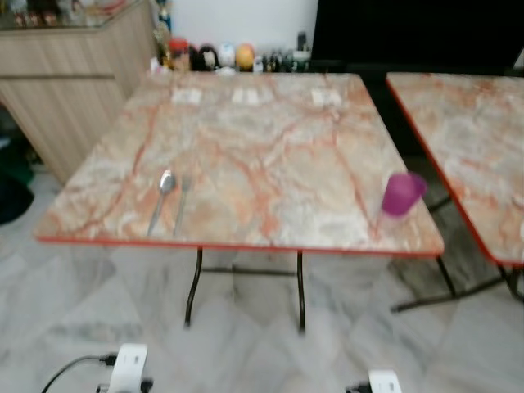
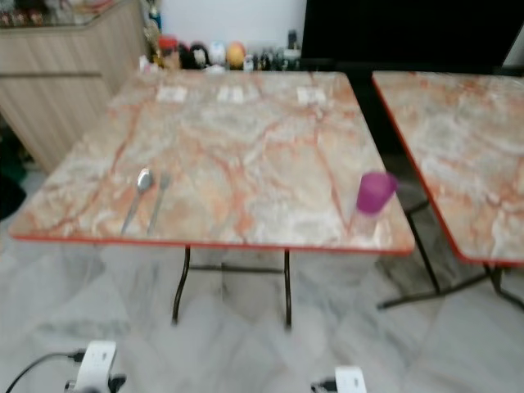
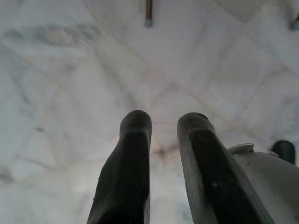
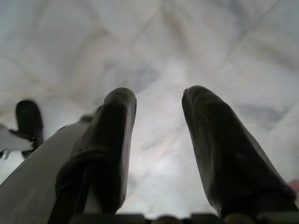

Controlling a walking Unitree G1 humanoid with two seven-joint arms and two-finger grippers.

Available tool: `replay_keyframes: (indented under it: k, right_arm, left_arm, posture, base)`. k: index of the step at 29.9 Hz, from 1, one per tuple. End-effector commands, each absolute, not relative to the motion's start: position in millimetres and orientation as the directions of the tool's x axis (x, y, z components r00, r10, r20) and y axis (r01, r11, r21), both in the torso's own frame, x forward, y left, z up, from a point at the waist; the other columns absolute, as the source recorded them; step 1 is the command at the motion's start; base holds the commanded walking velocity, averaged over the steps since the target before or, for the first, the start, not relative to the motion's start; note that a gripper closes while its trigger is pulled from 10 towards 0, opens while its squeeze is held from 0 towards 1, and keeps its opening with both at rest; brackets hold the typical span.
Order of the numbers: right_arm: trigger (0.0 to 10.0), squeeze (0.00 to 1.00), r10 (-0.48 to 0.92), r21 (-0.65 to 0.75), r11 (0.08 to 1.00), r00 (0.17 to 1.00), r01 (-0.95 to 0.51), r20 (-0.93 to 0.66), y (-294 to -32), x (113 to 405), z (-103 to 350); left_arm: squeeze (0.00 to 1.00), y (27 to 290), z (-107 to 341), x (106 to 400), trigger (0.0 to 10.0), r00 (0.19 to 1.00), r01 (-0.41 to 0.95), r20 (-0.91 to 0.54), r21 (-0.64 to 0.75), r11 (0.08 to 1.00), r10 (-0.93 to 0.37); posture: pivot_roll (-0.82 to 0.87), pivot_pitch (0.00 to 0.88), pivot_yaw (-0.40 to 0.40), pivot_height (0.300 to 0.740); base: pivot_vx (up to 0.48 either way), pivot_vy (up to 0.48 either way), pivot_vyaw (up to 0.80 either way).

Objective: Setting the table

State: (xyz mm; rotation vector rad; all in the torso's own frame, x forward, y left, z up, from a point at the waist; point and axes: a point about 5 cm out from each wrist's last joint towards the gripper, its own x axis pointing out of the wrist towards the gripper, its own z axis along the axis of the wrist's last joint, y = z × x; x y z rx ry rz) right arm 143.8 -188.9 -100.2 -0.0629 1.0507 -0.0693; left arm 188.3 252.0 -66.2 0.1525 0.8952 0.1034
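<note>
Silver spoon (image 1: pixel 163 196) and fork (image 1: pixel 182 202) side by side near the front left edge of the marble-patterned table (image 1: pixel 262 147) — handles toward the edge. Purple cup (image 1: pixel 402 194) at the front right corner — upright, open end up.

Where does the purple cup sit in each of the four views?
Left eye view: the purple cup stands near the table's front right corner.
Right eye view: same corner, a little further left in the picture.
Left wrist view: not in it; the left hand points at marble floor.
Right wrist view: not in it; the right hand points at floor too.
Shared landmark: the spoon near the front left edge.
</note>
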Motion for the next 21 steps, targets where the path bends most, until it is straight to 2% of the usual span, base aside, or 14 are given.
replay_keyframes:
  k: [1,4,5,6,7,20,21]
  right_arm:
    - [10.0,0.0,-0.079,-0.075,0.997,0.494,0.028,-0.866,-185.1,143.0,-101.0]
    - [10.0,0.0,-0.08,-0.075,0.997,0.495,0.031,-0.865,-185.2,143.0,-100.9]
    - [10.0,0.32,-0.079,-0.072,0.997,0.497,0.033,-0.864,-185.0,143.1,-100.9]
    - [10.0,0.8,-0.076,-0.069,0.997,0.499,0.033,-0.863,-184.8,143.3,-100.8]
    - [10.0,1.0,-0.068,-0.06,0.998,0.504,0.033,-0.861,-184.1,143.6,-100.6]
    - [10.0,1.0,-0.07,-0.064,0.998,0.503,0.029,-0.861,-184.8,143.1,-100.7]
    - [10.0,0.07,-0.07,-0.065,0.997,0.503,0.028,-0.861,-184.9,143.0,-100.7]
  left_arm:
    - [0.0,255.6,-68.4,182.3,10.0,0.602,-0.034,-0.781,0.183,0.983,0.166]
    - [0.0,255.8,-67.9,183.2,10.0,0.605,-0.034,-0.779,0.182,0.983,0.165]
    - [0.0,255.7,-67.8,183.4,10.0,0.606,-0.034,-0.778,0.181,0.983,0.165]
    - [0.0,255.6,-67.7,183.6,10.0,0.607,-0.034,-0.778,0.181,0.983,0.164]
    - [0.0,255.4,-67.5,184.1,10.0,0.608,-0.034,-0.777,0.181,0.983,0.164]
    - [0.0,253.1,-66.7,186.9,10.0,0.618,-0.035,-0.77,0.176,0.984,0.16]
    - [0.0,252.6,-66.5,187.3,10.0,0.62,-0.036,-0.769,0.173,0.984,0.158]
  posture:
    - [0.06,0.0,-0.01,0.74]
    - [0.06,0.0,-0.01,0.74]
    - [0.06,0.0,-0.01,0.74]
    - [0.06,0.0,-0.01,0.74]
    - [0.06,0.0,-0.01,0.74]
    - [0.06,0.002,-0.014,0.74]
    - [0.06,0.002,-0.014,0.74]
  base:
    - [0.0,0.0,0.0]
    - [0.0,0.0,0.0]
    - [0.0,0.0,0.0]
    - [0.0,0.0,0.0]
    - [0.0,0.0,0.0]
    - [0.0,0.0,0.0]
    - [0.0,0.0,0.0]
